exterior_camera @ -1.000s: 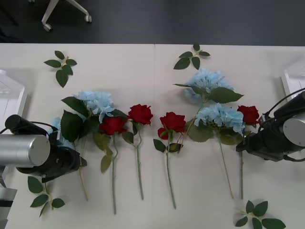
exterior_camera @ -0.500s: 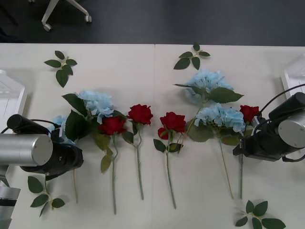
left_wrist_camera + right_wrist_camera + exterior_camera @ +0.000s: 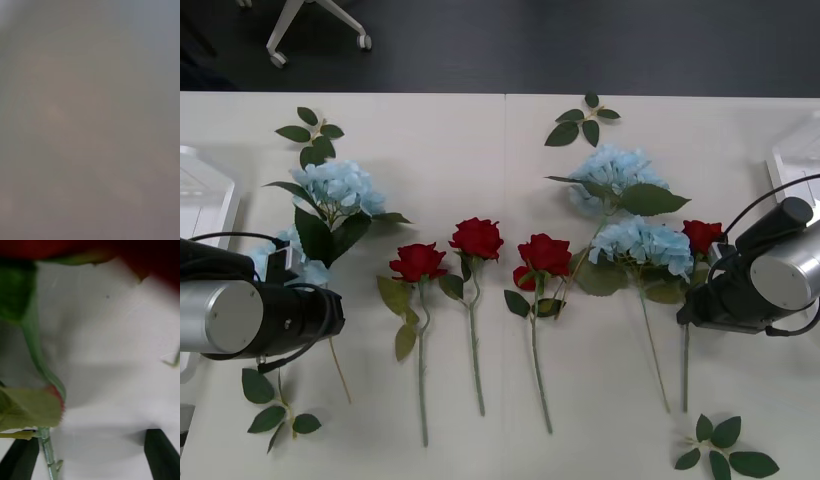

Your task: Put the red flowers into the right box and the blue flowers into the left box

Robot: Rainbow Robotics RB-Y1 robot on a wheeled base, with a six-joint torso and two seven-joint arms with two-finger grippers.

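Red artificial roses point(image 3: 476, 238) lie mid-table between sky-blue hydrangea clusters point(image 3: 330, 185), while our right gripper point(image 3: 92, 453) spreads wide over one stem and we cannot tell our left gripper's point(image 3: 305, 315) grasp.

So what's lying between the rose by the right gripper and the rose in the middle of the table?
In the front view, a blue flower cluster with its leaves lies between the rightmost rose and the middle rose.
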